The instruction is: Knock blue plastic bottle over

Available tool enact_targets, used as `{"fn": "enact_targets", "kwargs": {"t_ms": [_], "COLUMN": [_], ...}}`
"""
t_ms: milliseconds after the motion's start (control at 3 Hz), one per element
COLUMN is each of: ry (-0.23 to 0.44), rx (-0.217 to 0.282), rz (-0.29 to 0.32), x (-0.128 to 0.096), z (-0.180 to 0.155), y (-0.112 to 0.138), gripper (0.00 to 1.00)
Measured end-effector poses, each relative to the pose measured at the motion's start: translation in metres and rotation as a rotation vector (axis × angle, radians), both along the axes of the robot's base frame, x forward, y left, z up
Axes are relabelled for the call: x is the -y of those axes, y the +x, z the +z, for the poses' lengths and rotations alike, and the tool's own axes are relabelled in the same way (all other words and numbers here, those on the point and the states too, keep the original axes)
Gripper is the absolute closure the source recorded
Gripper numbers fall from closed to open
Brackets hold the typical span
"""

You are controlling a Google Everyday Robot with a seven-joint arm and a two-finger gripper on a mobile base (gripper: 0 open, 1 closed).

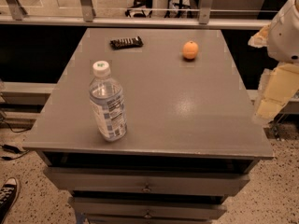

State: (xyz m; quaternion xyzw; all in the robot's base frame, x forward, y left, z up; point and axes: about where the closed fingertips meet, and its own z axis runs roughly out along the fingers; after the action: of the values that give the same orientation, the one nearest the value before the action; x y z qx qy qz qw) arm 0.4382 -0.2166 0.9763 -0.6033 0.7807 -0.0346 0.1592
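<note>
The blue plastic bottle (108, 101) stands upright near the front left of the grey table (187, 106). It is clear, with a white screw cap and a pale blue-white label. My gripper (271, 101) hangs at the right edge of the view, just beyond the table's right side and far from the bottle. It touches nothing. The white arm (287, 31) rises above it.
An orange fruit (190, 50) sits at the back right of the table. A dark snack bar (126, 42) lies at the back left. Drawers (147, 183) are below the tabletop. A railing (140, 20) runs behind it. A shoe (7, 195) shows at the bottom left.
</note>
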Motion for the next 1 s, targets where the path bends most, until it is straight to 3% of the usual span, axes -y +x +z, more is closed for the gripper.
{"fn": "enact_targets", "kwargs": {"t_ms": [333, 667, 1000], "ry": [0.0, 0.076, 0.205], "rx": [0.0, 0.002, 0.008], "rz": [0.0, -0.02, -0.074], "x": [0.0, -0.01, -0.042], "z": [0.0, -0.011, -0.022], "y": [0.0, 0.003, 0.002], "gripper": [0.0, 0.0, 0.0]}}
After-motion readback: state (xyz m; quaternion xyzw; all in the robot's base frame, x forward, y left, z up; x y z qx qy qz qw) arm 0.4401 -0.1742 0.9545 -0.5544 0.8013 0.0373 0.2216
